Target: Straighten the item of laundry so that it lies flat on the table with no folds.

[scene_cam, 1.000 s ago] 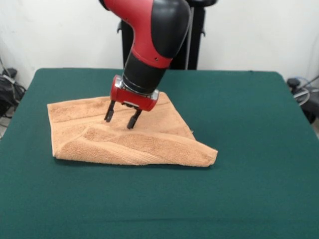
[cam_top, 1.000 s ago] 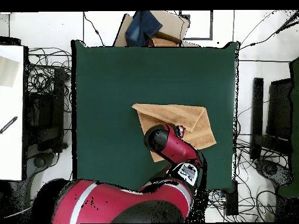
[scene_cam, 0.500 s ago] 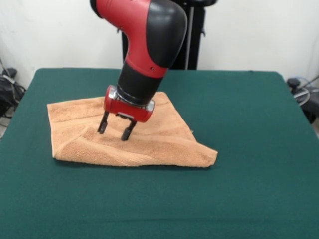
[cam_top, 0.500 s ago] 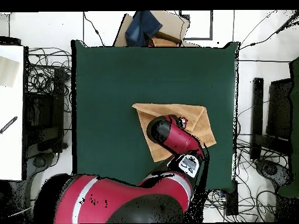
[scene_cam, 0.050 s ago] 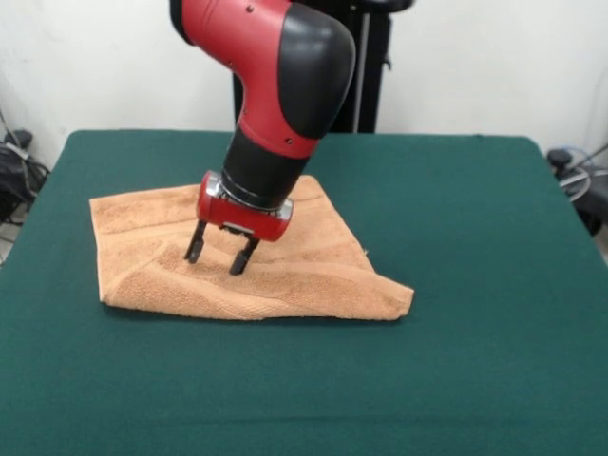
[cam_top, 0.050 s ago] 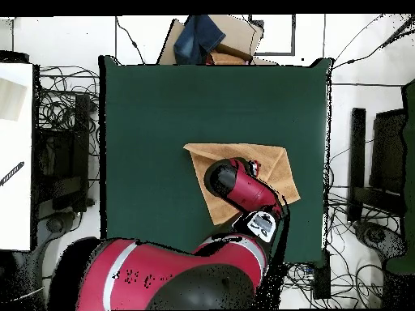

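My gripper (scene_cam, 0.050 s ago: 219,261) hangs with its fingers spread apart and empty, tips pointing down at the towel (scene_cam, 0.050 s ago: 313,271) and very close to its surface; I cannot tell whether they touch the cloth. The towel lies on the green desk (scene_cam, 0.050 s ago: 475,285), left of centre in the front view, and it is not flat: a layer is doubled over along the near edge, with a thick fold running from the near left corner to a pointed corner at the right. In the overhead view (cam_top, 0.050 s ago: 271,162) it reads as a skewed shape rather than a clean rectangle.

To do this step well, I judge I should pinch only the top layer, close to its free edge, not both layers at once. If I bite too deep I will drag the whole towel. Once I hold it, I should lift just enough to clear the lower layer and carry it away from the fold, low and slow.
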Robot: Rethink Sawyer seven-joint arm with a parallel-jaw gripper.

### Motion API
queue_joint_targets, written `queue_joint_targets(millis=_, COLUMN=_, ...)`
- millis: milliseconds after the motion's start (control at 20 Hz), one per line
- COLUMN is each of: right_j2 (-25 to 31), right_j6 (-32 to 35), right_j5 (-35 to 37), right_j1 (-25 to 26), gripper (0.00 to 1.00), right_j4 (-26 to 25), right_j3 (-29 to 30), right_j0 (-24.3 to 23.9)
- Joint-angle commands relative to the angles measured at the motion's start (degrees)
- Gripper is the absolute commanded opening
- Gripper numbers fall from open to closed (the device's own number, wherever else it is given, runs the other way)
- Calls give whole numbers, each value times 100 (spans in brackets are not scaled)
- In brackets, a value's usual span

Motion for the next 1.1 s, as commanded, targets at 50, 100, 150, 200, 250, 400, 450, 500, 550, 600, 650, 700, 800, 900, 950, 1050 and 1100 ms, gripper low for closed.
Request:
queue_joint_targets(millis=50, right_j2=-65, right_j6=1715, right_j5=770, right_j1=-331, gripper=100, right_j4=324, right_j3=118, right_j0=292)
queue_joint_targets(millis=100, right_j2=-142, right_j6=1704, right_j5=883, right_j1=-545, gripper=100, right_j4=262, right_j3=286, right_j0=347)
queue_joint_targets(millis=150, right_j2=-191, right_j6=1711, right_j5=903, right_j1=-717, gripper=100, right_j4=217, right_j3=458, right_j0=374)
queue_joint_targets(millis=200, right_j2=-240, right_j6=1700, right_j5=830, right_j1=-872, gripper=100, right_j4=152, right_j3=642, right_j0=398)
queue_joint_targets(millis=250, right_j2=-200, right_j6=1669, right_j5=703, right_j1=-1035, gripper=100, right_j4=71, right_j3=841, right_j0=342)
queue_joint_targets(millis=400, right_j2=249, right_j6=1554, right_j5=-187, right_j1=-1490, gripper=100, right_j4=-450, right_j3=1479, right_j0=-122)
queue_joint_targets(millis=450, right_j2=511, right_j6=1554, right_j5=-658, right_j1=-1627, gripper=100, right_j4=-717, right_j3=1699, right_j0=-376)
queue_joint_targets(millis=500, right_j2=708, right_j6=1764, right_j5=-1247, right_j1=-1679, gripper=100, right_j4=-1037, right_j3=1896, right_j0=-577)
queue_joint_targets(millis=550, right_j2=801, right_j6=2032, right_j5=-1864, right_j1=-1631, gripper=100, right_j4=-1366, right_j3=1988, right_j0=-699)
queue_joint_targets(millis=600, right_j2=834, right_j6=2205, right_j5=-2370, right_j1=-1559, gripper=100, right_j4=-1683, right_j3=2048, right_j0=-755)
queue_joint_targets(millis=650, right_j2=737, right_j6=2478, right_j5=-2961, right_j1=-1406, gripper=100, right_j4=-1846, right_j3=2082, right_j0=-683)
queue_joint_targets(millis=700, right_j2=652, right_j6=2762, right_j5=-3608, right_j1=-1256, gripper=100, right_j4=-1971, right_j3=2170, right_j0=-609)
queue_joint_targets(millis=800, right_j2=561, right_j6=3097, right_j5=-4616, right_j1=-924, gripper=100, right_j4=-2019, right_j3=2255, right_j0=-519)
queue_joint_targets(millis=900, right_j2=561, right_j6=3265, right_j5=-5189, right_j1=-653, gripper=100, right_j4=-1904, right_j3=2297, right_j0=-478)
queue_joint_targets(millis=950, right_j2=603, right_j6=3241, right_j5=-5314, right_j1=-572, gripper=100, right_j4=-1911, right_j3=2287, right_j0=-517)
queue_joint_targets(millis=1050, right_j2=745, right_j6=3178, right_j5=-5276, right_j1=-484, gripper=100, right_j4=-1899, right_j3=2235, right_j0=-631)
queue_joint_targets(millis=1100, right_j2=765, right_j6=3134, right_j5=-5266, right_j1=-454, gripper=100, right_j4=-1871, right_j3=2214, right_j0=-637)
